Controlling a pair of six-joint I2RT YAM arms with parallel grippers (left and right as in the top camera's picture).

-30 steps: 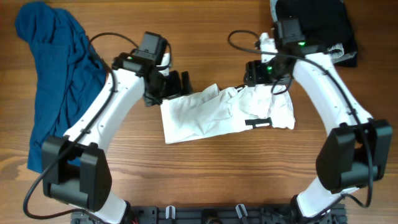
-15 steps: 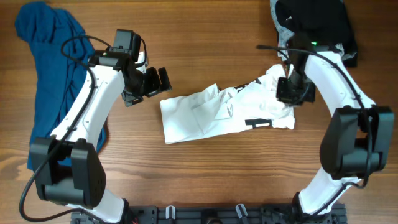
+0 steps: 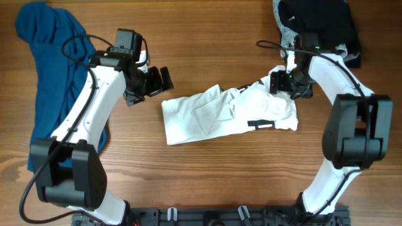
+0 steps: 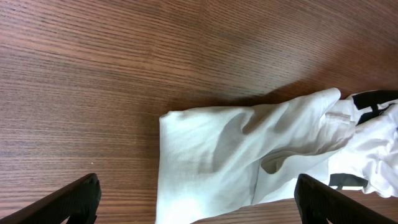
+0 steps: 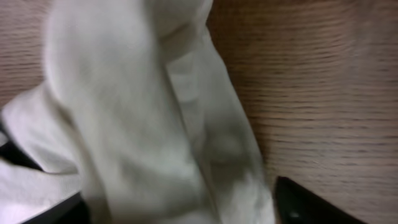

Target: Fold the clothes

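- The white T-shirt [image 3: 229, 116] lies in the middle of the table [image 3: 207, 182] as a rumpled band running left to right. Its left half is fairly flat, and its right end is bunched up around the black print [image 3: 260, 124].
- The blue shirt [image 3: 53, 69] lies spread along the far-left side, well apart from the white one. A black garment [image 3: 320, 22] sits in the far-right corner. Leave both alone for now.
- Your left gripper [image 3: 157, 81] hangs over bare wood just beyond the shirt's far-left corner. Its fingers [image 4: 74, 199] are spread wide with nothing between them.
- Your right gripper [image 3: 282, 83] is low over the bunched far-right end. In the wrist view its fingers [image 5: 305, 202] are spread apart, with cloth lying between them but not pinched.
- The step in hand looks like tidying the crumpled right end so the next fold lands flat.
- Close the right fingers on a single edge rather than on a wad of layers. The wrist view is blurred, so check which layer you have before you lift.
- Bring the left gripper down onto the far-left corner and hold it there, so the flat half does not drag.
- Pull the right end outward low and slowly until the wrinkles are gone. Only then fold it over.
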